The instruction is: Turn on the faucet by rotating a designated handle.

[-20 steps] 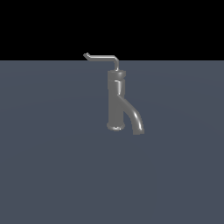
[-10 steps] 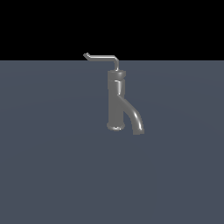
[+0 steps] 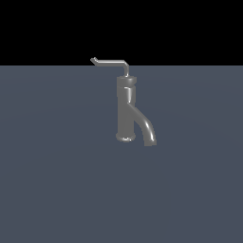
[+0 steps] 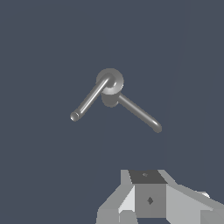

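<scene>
Pincer [image 4: 151,199] shows only as a grey block in the wrist view, well apart from the faucet [image 3: 127,107]; whether it is released or clenched I cannot tell, since its fingers are hidden. It is out of sight in the exterior view. On the desk [image 3: 57,180] the faucet stands upright, its spout [image 3: 144,128] curving down toward the exterior view's right. From its cap the handle [image 3: 110,62] reaches toward the exterior view's left, tip upturned. Bare desk lies all round, with open room on every side. Faucet and handle sit as they did a second ago.
</scene>
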You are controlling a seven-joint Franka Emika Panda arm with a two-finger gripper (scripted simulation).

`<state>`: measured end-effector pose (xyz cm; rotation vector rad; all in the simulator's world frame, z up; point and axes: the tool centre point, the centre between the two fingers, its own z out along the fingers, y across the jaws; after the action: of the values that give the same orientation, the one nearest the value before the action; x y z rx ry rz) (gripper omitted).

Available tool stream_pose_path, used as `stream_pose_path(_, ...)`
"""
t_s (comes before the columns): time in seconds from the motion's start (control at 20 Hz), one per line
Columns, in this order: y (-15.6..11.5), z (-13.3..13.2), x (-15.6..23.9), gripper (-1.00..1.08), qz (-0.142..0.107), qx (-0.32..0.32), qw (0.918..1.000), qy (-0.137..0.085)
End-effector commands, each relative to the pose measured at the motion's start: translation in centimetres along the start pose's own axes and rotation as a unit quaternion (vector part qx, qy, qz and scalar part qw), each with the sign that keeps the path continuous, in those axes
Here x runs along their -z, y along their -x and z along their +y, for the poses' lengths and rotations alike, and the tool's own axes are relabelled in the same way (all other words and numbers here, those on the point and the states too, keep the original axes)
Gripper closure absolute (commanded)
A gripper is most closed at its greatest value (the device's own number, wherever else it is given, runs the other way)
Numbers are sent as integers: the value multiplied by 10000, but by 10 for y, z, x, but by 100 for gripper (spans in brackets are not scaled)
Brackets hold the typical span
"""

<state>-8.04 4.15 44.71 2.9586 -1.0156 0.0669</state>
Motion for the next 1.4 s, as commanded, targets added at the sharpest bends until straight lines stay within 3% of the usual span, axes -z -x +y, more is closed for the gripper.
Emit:
stream_pose_path(0.0,-9,-11,-10,108,-6,-288,9996,14)
stream_pose_path(0.55,-42,-58,-62,108,-60,-1517,9884,57)
stream_pose_path(1.35,-73,-109,-138,108,-183,-2958,9550,77)
